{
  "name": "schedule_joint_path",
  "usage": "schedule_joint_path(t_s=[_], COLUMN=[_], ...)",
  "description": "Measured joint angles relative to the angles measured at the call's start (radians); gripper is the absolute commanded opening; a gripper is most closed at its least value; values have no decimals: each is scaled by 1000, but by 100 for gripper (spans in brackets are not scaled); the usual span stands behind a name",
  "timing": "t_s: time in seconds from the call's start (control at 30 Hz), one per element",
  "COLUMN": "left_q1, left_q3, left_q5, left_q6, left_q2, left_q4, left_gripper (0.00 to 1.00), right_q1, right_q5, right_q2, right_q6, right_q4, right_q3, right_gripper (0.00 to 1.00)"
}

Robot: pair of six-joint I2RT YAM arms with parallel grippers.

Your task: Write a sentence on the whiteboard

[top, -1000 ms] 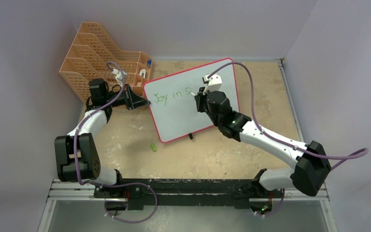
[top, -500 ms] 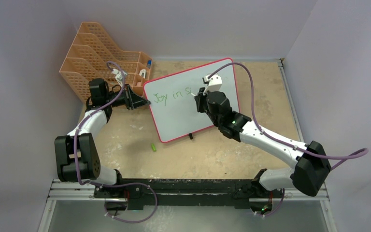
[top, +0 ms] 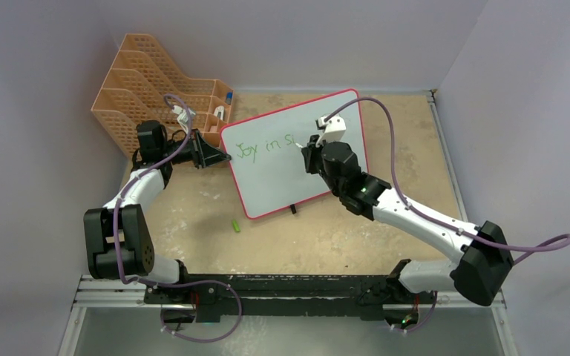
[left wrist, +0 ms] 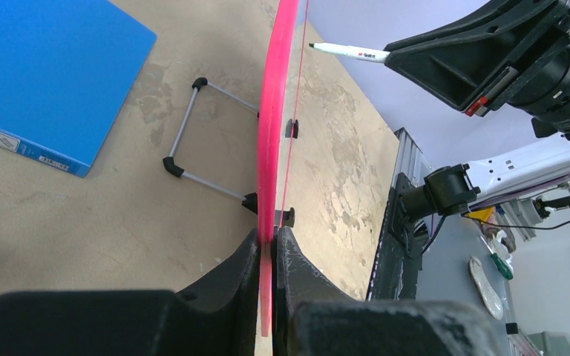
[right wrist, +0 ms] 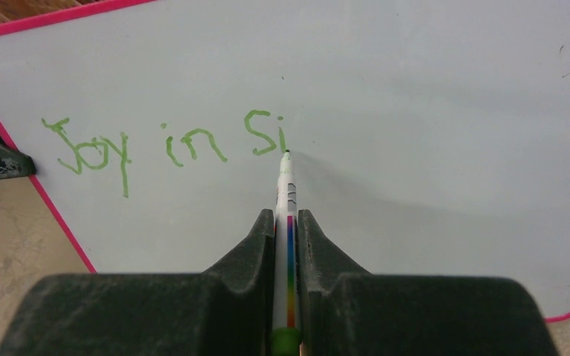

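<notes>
The whiteboard [top: 282, 178], white with a thin pink-red frame, stands propped on its feet, with an orange rack [top: 141, 78] just off its left edge. The left gripper [left wrist: 267, 256] is clamped tight on that edge. The right gripper [right wrist: 287, 222], closed on a marker [right wrist: 285, 182], is at its upper middle. The sentence [right wrist: 193, 147] reads "Joy in Si" in thin green strokes, and the marker's tip is at the foot of the last letter.

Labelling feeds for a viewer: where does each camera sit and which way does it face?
Top external: above and behind the bases, looking down; both arms and the whiteboard show.
Left wrist: on the left gripper, sighting along the whiteboard's pink edge clamped in its fingers; right gripper beyond.
Right wrist: faces the board's front; its fingers pinch the marker at the green writing.
Shared: the whiteboard, in all three.
</notes>
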Motion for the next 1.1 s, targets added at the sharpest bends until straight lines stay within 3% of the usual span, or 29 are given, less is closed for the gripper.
schedule_joint_path(t_s=[1.1], left_q1=[0], left_q3=[0], left_q5=[0], left_q6=[0], left_q2=[0], left_q4=[0], left_gripper=[0], right_q1=[-8], right_q5=[28], right_q2=[3], right_q6=[-27], right_q4=[61], right_q3=[-2], right_gripper=[0])
